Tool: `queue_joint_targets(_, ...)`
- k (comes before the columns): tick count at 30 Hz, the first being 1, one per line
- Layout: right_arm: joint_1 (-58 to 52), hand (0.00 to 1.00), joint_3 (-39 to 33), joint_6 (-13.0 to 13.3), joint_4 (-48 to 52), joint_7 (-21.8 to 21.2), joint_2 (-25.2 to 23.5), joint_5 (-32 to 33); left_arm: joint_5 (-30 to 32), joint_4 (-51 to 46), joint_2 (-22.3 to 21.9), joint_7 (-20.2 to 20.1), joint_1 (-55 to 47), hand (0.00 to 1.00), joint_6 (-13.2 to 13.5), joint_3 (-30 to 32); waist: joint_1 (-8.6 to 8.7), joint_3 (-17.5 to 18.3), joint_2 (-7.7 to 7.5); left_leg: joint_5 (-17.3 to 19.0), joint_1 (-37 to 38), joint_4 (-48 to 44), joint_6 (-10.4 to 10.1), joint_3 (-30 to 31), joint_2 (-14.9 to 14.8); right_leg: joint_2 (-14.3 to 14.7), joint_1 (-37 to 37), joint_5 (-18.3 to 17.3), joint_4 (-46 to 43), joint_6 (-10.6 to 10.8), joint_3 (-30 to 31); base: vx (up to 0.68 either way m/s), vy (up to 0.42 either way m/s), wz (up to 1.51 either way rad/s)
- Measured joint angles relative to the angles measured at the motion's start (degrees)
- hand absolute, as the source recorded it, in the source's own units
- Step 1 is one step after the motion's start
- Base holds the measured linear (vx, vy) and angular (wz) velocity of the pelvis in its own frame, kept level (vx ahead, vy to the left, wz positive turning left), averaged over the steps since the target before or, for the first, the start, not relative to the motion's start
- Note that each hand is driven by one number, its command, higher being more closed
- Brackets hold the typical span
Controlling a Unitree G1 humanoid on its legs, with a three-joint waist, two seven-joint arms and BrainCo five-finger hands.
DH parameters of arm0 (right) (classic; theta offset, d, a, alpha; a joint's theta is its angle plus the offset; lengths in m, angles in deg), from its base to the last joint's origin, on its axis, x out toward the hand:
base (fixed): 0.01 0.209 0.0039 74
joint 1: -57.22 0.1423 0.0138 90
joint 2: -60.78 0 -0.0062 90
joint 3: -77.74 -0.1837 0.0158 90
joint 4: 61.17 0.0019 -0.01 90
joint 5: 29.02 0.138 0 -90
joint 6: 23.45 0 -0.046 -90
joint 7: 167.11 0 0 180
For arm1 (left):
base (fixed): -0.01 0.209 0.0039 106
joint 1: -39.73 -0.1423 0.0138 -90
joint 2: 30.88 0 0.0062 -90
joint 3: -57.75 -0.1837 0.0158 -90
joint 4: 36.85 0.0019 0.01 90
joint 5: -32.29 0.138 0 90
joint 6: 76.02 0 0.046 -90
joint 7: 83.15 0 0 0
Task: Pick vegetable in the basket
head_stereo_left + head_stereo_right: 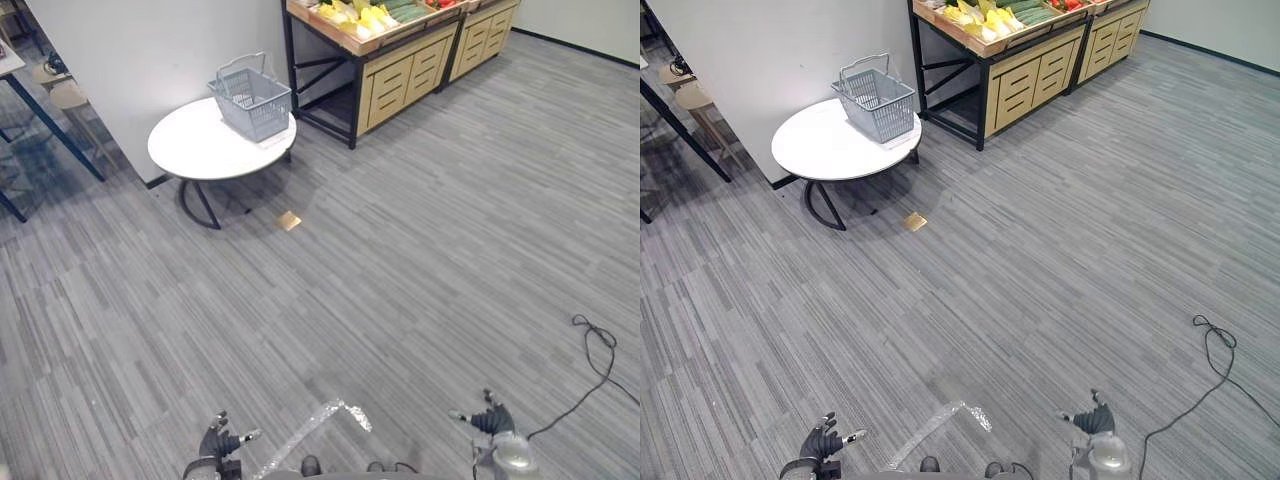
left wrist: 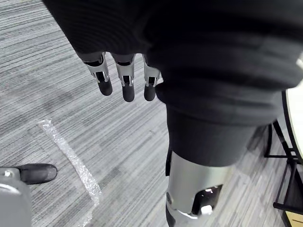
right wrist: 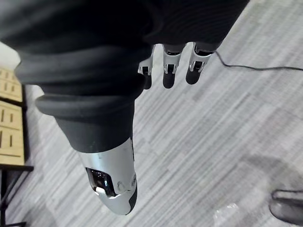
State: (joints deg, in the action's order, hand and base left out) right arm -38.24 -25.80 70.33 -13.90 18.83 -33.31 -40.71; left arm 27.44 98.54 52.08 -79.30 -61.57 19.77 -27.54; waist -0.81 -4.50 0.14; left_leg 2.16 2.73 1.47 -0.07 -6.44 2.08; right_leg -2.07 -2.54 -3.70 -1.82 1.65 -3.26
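A grey wire basket [image 1: 252, 98] stands empty, handles up, on a round white table [image 1: 195, 150] far ahead on the left. Yellow and green vegetables [image 1: 365, 18] lie on top of a wooden drawer stand [image 1: 400, 70] just right of the table. My left hand [image 1: 222, 440] hangs low at the bottom edge, far from both. In the left wrist view its fingers [image 2: 124, 82] are straight and hold nothing. My right hand [image 1: 490, 420] hangs low at the bottom right. Its fingers [image 3: 170, 64] are also relaxed and empty.
Grey striped carpet stretches between me and the table. A small brass plate [image 1: 289, 221] sits in the floor before the table, and a strip of clear tape [image 1: 320, 420] lies near my hands. A white wall [image 1: 150, 50] stands behind the table, and a stool [image 1: 68, 95] is at far left.
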Motion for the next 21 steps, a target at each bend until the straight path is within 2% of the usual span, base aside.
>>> queue_joint_targets(7, -0.3, 0.00, 1.1, 0.2, 1.4, -0.1, 0.4, -0.3, -0.1, -3.4, 0.1, 0.0, -0.4, 0.00, 1.0, 0.0, 0.20, -0.4, 0.50, 0.0, 0.0, 0.4, 0.0, 0.6, 0.1, 0.0, 0.0, -0.1, 0.0, 0.0, -0.8, -0.01, -0.002, 0.02)
queue_joint_targets(12, -0.6, 0.00, 1.1, 0.1, 1.4, 0.1, 0.4, 0.6, -1.3, -5.0, 0.0, 0.1, -1.2, 0.00, 1.0, 0.4, 0.25, -0.5, 0.69, -1.4, 0.0, 2.6, 0.2, 1.3, 0.2, 0.0, 1.0, -0.2, 0.0, 0.1, -1.7, -0.05, -0.010, 0.08)
queue_joint_targets(16, -0.3, 0.00, 1.1, 0.1, 1.5, 0.2, -0.1, 2.2, -2.0, -6.5, -0.2, 0.2, -1.3, 0.00, 1.0, 1.0, 0.04, -1.3, 0.23, -1.3, -0.9, 1.8, 0.3, 1.5, 0.2, -0.1, 1.6, -0.2, 0.1, 0.2, -1.8, -0.01, -0.003, 0.03)
queue_joint_targets(17, -0.1, 0.00, 1.1, 0.1, 1.6, 0.3, -0.3, 2.3, -2.2, -7.2, -0.4, 0.3, -1.4, 0.00, 1.0, 1.3, 0.03, -1.4, 0.08, -1.0, -1.4, 1.1, 0.4, 1.5, 0.2, -0.1, 1.8, -0.2, 0.0, 0.2, -1.8, 0.04, 0.004, 0.02)
queue_joint_targets(20, 1.5, 0.00, 1.1, 0.1, 1.6, 0.6, -1.1, 3.3, -3.6, -11.0, -1.0, 1.0, -1.3, 0.00, 1.0, 2.5, -0.12, -2.8, -0.58, 3.1, -5.7, -6.3, 0.6, 1.2, -0.1, -0.2, 2.5, -0.5, -0.2, 0.6, -1.3, 0.05, 0.011, -0.03)
queue_joint_targets(21, 1.7, 0.00, 1.0, -0.1, 3.3, 0.7, -1.3, 3.4, -3.6, -13.3, -1.4, 1.4, -1.5, 0.00, 1.0, 2.6, -0.20, -3.1, -0.25, 6.3, -8.4, -11.0, 1.0, 0.8, -0.4, -0.3, 4.0, -2.2, -2.4, 1.4, -1.2, 0.03, 0.021, -0.09)
